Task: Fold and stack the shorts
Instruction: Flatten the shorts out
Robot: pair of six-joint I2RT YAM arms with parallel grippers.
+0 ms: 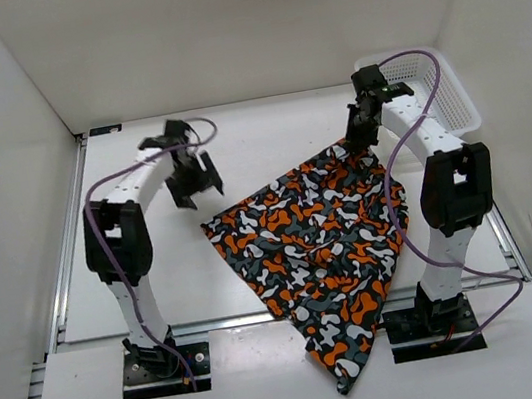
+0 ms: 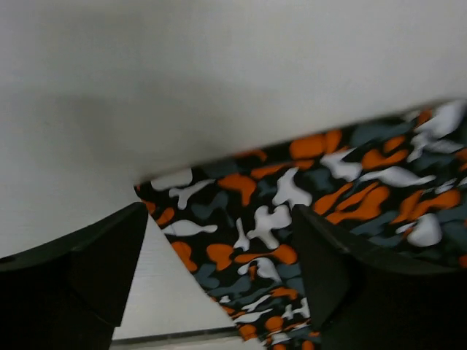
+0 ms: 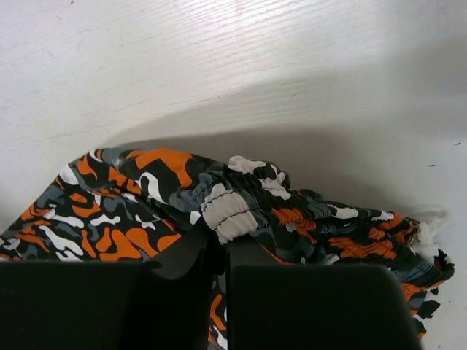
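Note:
The camouflage shorts (image 1: 318, 242) lie spread on the white table, one end hanging over the near edge. My right gripper (image 1: 358, 140) is shut on their gathered waistband (image 3: 226, 211) at the far right corner of the cloth. In the right wrist view the elastic band bunches over the closed fingers (image 3: 182, 255). My left gripper (image 1: 191, 176) is open and empty, held above the table left of the shorts. In the left wrist view the shorts (image 2: 292, 219) show between and beyond its spread fingers (image 2: 328, 270).
A white mesh basket (image 1: 446, 90) stands at the back right, just behind the right arm. White walls enclose the table on three sides. The near table edge (image 1: 215, 324) runs in front of the arm bases.

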